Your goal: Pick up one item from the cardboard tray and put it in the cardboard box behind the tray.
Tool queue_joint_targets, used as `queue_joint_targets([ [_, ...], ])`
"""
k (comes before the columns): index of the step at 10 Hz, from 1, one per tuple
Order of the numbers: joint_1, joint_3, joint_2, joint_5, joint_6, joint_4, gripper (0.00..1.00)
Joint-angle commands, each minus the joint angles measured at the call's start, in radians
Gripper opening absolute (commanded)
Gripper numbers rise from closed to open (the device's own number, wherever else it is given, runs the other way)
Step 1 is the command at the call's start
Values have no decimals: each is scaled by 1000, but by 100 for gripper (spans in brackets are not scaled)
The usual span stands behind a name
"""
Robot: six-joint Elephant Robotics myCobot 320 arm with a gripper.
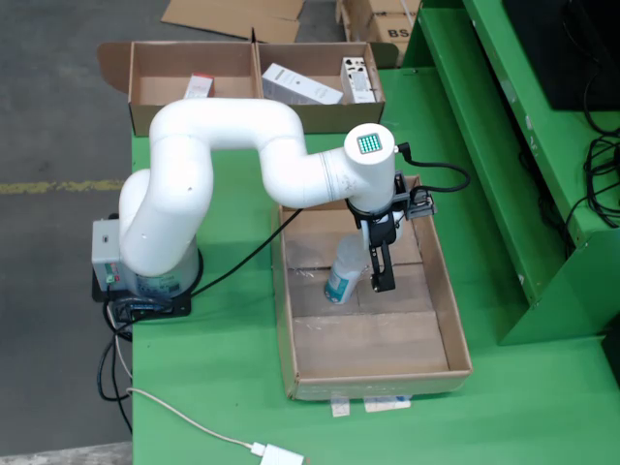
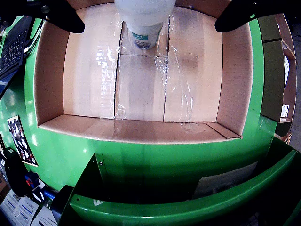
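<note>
A white bottle with a teal label (image 1: 344, 273) is in the long cardboard tray (image 1: 453, 320) on the green table. My black gripper (image 1: 373, 276) hangs low inside the tray beside the bottle. In the gripper's own view the bottle (image 2: 145, 21) sits at the top centre, between the two black fingers (image 2: 61, 16), which stand wide apart and do not touch it. The gripper (image 2: 149, 23) is open. The rest of the tray floor (image 2: 141, 84) is bare taped cardboard. The cardboard box (image 1: 254, 60) behind the tray has two compartments.
The box holds a small pink-and-white pack (image 1: 199, 86) on the left and two white packs (image 1: 302, 86) on the right. A green frame (image 1: 523, 145) and cables (image 1: 601, 184) stand at the right. The arm's base (image 1: 145, 276) is left of the tray.
</note>
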Motion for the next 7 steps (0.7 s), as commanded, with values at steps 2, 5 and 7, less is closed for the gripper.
queue_joint_targets([
  [2,-16,51,-2,11,-7,2,100],
  [5,-15,56,-18,9,-7,7,100],
  [7,-14,48,-20,10,-3,10,100],
])
